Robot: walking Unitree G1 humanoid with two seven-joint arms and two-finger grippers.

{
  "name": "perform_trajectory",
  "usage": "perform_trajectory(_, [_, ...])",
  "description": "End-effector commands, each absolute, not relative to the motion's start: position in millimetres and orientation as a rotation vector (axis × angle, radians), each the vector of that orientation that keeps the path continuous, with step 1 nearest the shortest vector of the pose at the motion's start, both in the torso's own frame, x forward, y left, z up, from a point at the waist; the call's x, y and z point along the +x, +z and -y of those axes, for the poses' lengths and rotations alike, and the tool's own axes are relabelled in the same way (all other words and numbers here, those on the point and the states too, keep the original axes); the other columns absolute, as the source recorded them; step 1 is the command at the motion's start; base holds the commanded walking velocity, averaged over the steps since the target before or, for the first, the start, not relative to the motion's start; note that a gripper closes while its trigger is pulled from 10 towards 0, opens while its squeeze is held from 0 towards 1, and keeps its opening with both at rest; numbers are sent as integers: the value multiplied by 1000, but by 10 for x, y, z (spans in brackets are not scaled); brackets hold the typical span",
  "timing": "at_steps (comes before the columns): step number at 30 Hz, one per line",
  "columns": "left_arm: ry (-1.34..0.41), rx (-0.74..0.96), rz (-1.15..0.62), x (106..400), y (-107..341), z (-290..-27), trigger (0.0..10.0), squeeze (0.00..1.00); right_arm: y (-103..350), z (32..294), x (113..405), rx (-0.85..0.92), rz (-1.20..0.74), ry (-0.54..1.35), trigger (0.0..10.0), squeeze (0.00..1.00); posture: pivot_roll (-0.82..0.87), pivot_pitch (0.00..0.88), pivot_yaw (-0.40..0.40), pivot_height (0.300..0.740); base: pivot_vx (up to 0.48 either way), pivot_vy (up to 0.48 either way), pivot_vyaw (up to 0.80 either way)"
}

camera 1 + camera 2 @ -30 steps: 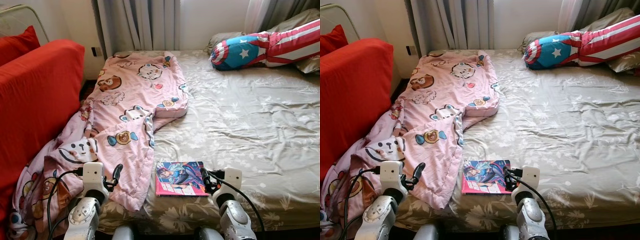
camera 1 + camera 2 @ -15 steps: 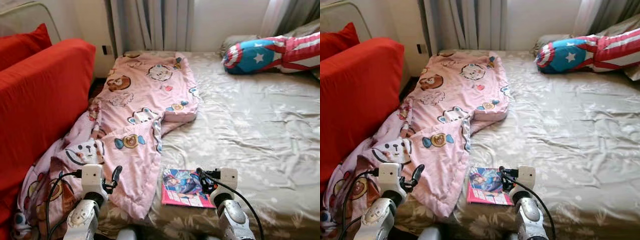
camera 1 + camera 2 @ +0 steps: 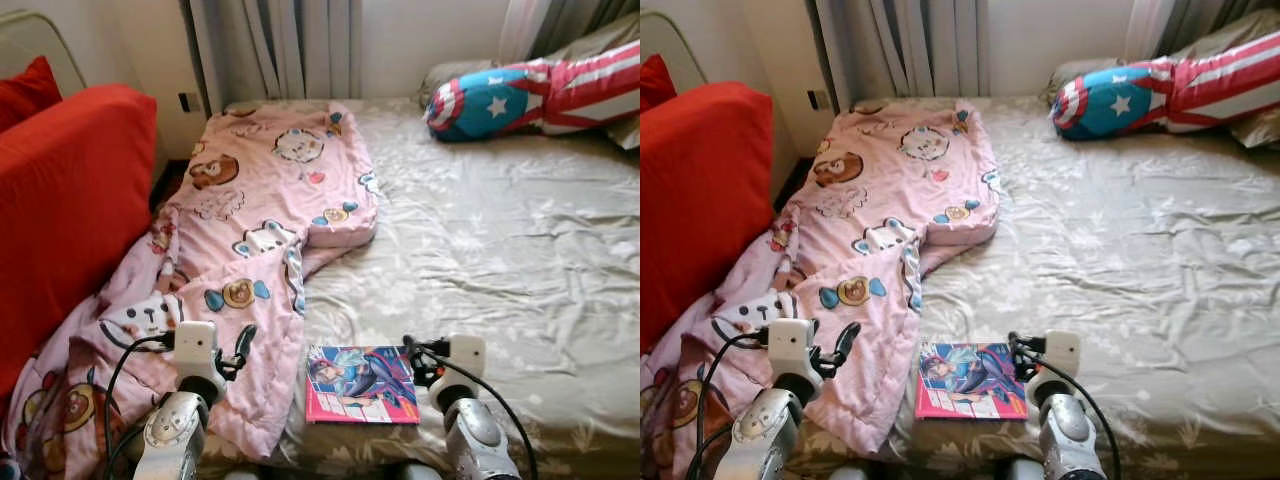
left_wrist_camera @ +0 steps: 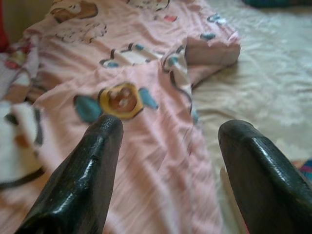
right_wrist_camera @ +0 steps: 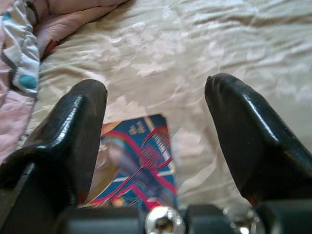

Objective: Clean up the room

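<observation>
I logged the bed (image 3: pixel 520 250) across the centre and right of the frame, the sofa (image 3: pixel 60 200) at the left edge. The blanket (image 3: pixel 250 230) lay on the bed's left side, spilling off toward lower left. The book (image 3: pixel 360 384) lay at lower centre, just right of the blanket's edge. A bolster pillow (image 3: pixel 530 95) sat upper right; curtains (image 3: pixel 290 45) hung behind, top centre.

Soft daylight falls from the curtains (image 3: pixel 300 45) ahead of my grippers, bright and even. My head views are sharp; my left wrist view is blurred, the quilt (image 4: pixel 146 97) beyond my fingertips out of focus, both fingers glossy with glare.
</observation>
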State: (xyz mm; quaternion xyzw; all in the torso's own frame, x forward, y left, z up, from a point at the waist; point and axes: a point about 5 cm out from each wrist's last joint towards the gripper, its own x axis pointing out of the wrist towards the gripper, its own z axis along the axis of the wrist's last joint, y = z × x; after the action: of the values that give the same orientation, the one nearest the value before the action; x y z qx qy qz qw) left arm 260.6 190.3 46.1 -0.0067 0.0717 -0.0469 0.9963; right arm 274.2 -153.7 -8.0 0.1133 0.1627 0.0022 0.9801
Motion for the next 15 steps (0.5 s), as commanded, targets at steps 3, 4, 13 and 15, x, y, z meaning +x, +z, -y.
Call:
perform_trajectory(3, [-114, -3, -158, 2606, 465, -1921, 10000, 0, -162, 1647, 2696, 287, -384, -92, 10000, 0, 58, 80, 21, 620, 0, 0, 0])
perform_trajectory(4, [-117, -3, -157, 2607, 468, -1916, 10000, 0, -166, 1657, 2692, 290, -385, -98, 10000, 0, 58, 80, 21, 620, 0, 0, 0])
perform_trajectory(13, [-160, 11, -149, 2655, 530, -1847, 10000, 0, -180, 1802, 2690, 358, -399, -175, 10000, 0, 79, 159, 44, 620, 0, 0, 0])
perform_trajectory(15, [-159, 12, -147, 2649, 552, -1861, 10000, 0, -191, 1772, 2696, 405, -410, -153, 10000, 0, 95, 190, 44, 620, 0, 0, 0])
